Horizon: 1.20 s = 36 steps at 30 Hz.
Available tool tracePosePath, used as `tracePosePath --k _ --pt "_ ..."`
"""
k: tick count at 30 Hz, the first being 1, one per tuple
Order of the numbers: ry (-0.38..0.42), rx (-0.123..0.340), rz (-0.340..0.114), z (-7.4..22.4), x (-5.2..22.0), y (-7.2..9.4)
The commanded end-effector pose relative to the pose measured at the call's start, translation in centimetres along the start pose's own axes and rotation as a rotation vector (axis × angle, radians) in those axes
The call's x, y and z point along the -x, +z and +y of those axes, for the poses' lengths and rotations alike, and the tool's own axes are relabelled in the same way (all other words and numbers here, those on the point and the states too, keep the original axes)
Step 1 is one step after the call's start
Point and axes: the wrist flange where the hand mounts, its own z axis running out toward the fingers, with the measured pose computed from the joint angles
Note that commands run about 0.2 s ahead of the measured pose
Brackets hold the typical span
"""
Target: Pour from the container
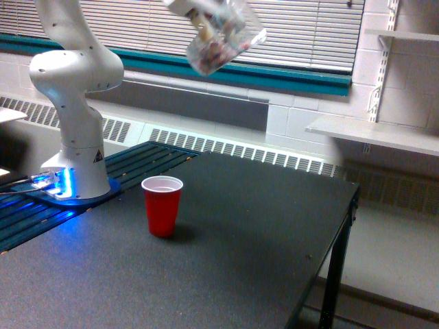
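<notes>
Pieces of pinkish, brown and white stuff sit inside the clear container (221, 42), which hangs tilted high above the worktop (226, 253), near the top edge of the exterior view and in front of the window blinds (302, 31). The tool (195, 14) grips the container from the upper side toward the exterior view's left; only part of it shows at the frame's top, its white body blurred, and how its fingers stand cannot be told. On the dark worktop below, a red plastic cup (162, 205) stands upright with its white inside showing, well apart from the container and lower toward the exterior view's left. The arm's white base (75, 137) stands at the exterior view's left of the cup, with blue light glowing at its foot.
</notes>
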Motion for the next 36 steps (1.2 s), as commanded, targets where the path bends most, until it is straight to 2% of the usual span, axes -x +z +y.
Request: tracePosePath --k 1,10,18,36 --pt "-0.028 0.043 -0.046 0.8 3.0 0.8" --pt "-0.073 0.068 -0.078 0.6 5.9 0.7" --pt "-0.090 0.092 -0.088 0.9 8.2 0.3" --pt "-0.054 0.194 -0.148 5.7 13.1 0.2"
